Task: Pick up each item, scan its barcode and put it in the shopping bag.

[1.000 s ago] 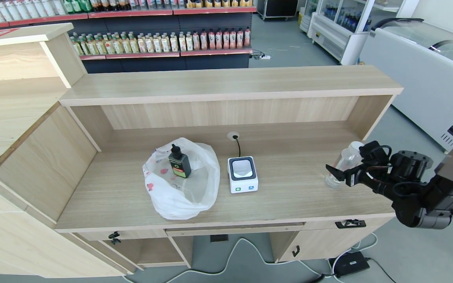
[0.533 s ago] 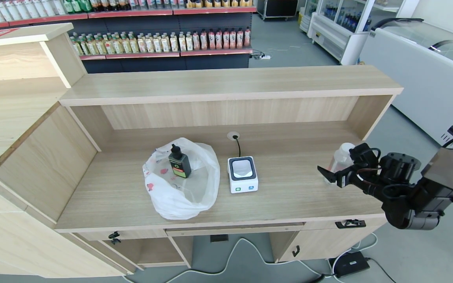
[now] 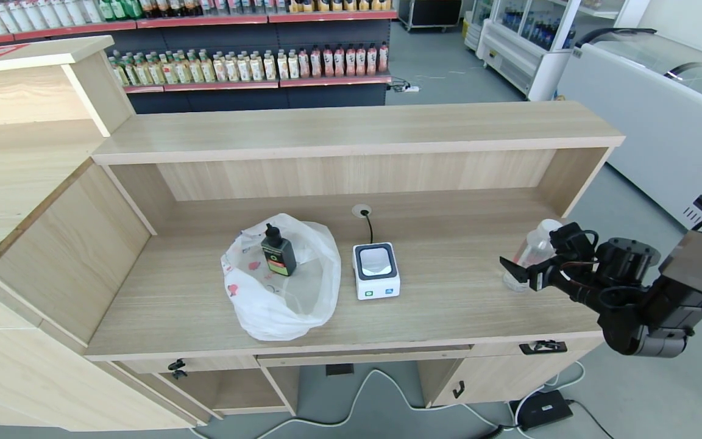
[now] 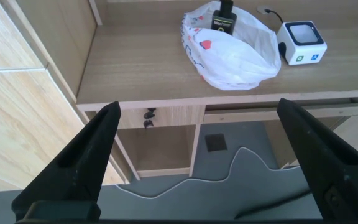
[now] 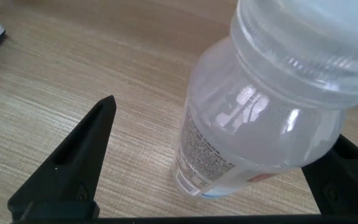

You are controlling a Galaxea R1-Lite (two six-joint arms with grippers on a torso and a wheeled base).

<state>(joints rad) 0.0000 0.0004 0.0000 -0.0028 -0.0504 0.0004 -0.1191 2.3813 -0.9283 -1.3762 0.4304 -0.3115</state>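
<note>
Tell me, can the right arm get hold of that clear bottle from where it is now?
Probably yes: the right gripper is open with a finger on each side of the clear bottle, and nothing stands between them.

Pale wood-grain surface (image 3: 448, 305), laminate look, matt and smooth, fine streaky grain. Thin white plastic film for shopping bag (image 3: 253, 308), half see-through, crinkly, bit of sheen on folds. Glossy dark plastic on dark bottle (image 3: 278, 255) inside, black cap, printed label. Smooth white plastic shell on scanner (image 3: 376, 286), shiny glass-like window on top. Transparent plastic on clear bottle (image 5: 260, 124), bright highlights, ridged neck, thin printed label low down. Matt black fingers (image 5: 73, 168) on right claw (image 3: 529, 256), hard plastic by looks. Same stuff on left claw (image 4: 194, 162).
</note>
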